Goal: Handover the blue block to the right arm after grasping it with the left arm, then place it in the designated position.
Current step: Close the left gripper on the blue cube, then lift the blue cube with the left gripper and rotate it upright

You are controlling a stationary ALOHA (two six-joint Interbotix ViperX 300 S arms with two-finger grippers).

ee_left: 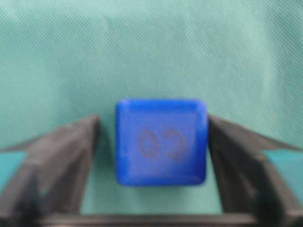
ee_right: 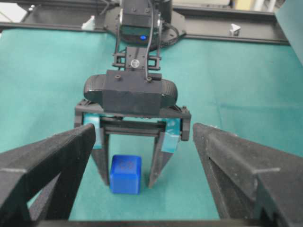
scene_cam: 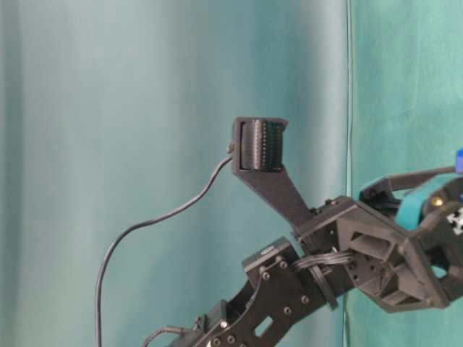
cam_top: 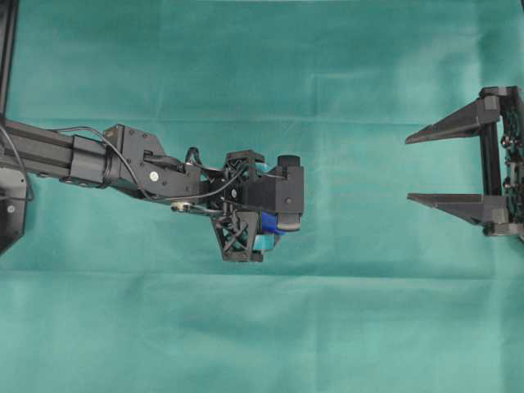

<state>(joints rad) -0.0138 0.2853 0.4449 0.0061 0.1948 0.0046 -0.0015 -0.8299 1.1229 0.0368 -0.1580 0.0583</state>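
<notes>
blue block (ee_left: 161, 142): small bright cube, faint dark mark on face.

The blue block (ee_left: 161, 142) bears a blurred, unreadable mark.

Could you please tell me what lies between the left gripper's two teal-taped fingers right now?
The blue block sits on the green cloth between the left gripper's fingers; both wrist views show it.

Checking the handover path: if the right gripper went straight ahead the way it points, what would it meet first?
Probably the left gripper, whose fingers straddle the blue block on the cloth; depth is unclear.
</notes>
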